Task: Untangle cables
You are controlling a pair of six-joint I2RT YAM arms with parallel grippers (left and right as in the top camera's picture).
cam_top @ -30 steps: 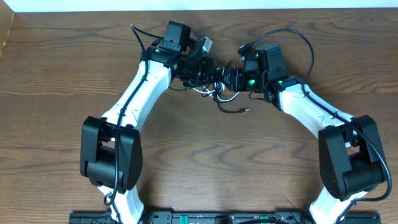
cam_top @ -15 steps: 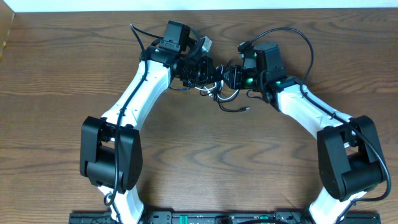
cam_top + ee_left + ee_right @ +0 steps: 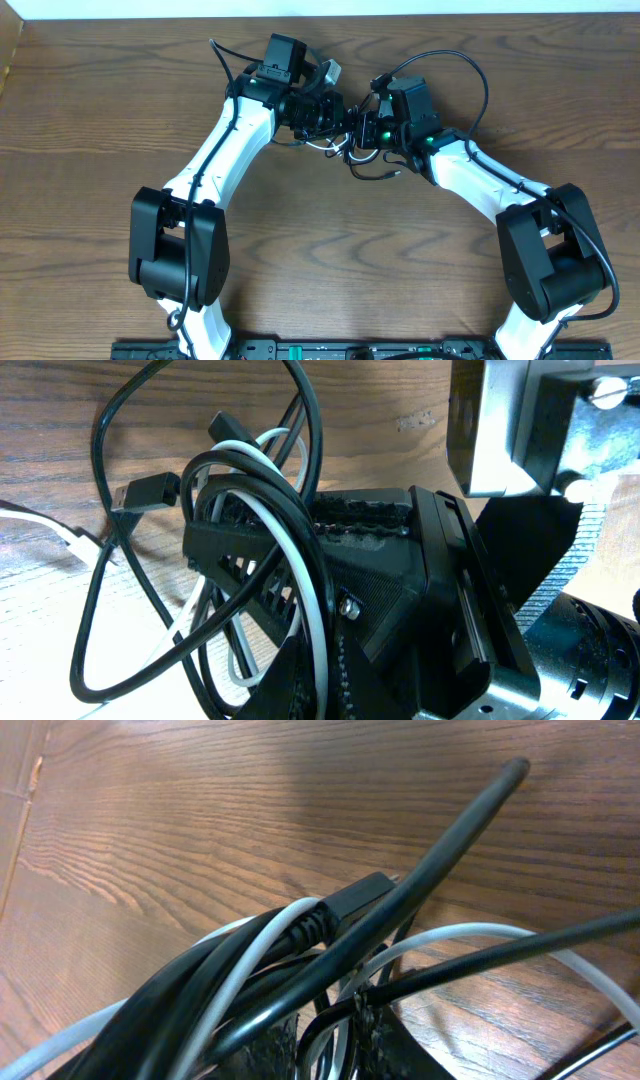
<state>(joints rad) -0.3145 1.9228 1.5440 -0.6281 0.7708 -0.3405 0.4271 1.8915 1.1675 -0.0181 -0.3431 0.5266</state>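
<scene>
The black cable (image 3: 374,176) and the white cable (image 3: 352,156) lie in a tangled bundle between my two grippers at the far middle of the table. My left gripper (image 3: 333,115) is shut on the white cable (image 3: 318,600), which runs between its fingers (image 3: 322,665); black cable loops (image 3: 100,580) hang around it, and a black plug (image 3: 145,492) hangs free. My right gripper (image 3: 364,128) faces it closely and is closing on both cables. In the right wrist view its fingers (image 3: 335,1045) are closing on a black strand (image 3: 440,850) and a white one (image 3: 250,960).
The wooden table (image 3: 320,260) spreads around the bundle. A thick black arm wire (image 3: 470,70) arcs behind the right wrist. The right gripper's body (image 3: 420,580) fills much of the left wrist view, very close to the left fingers.
My right arm has moved left toward the left gripper, closing the gap and bunching the cables. The left arm has stayed still.
</scene>
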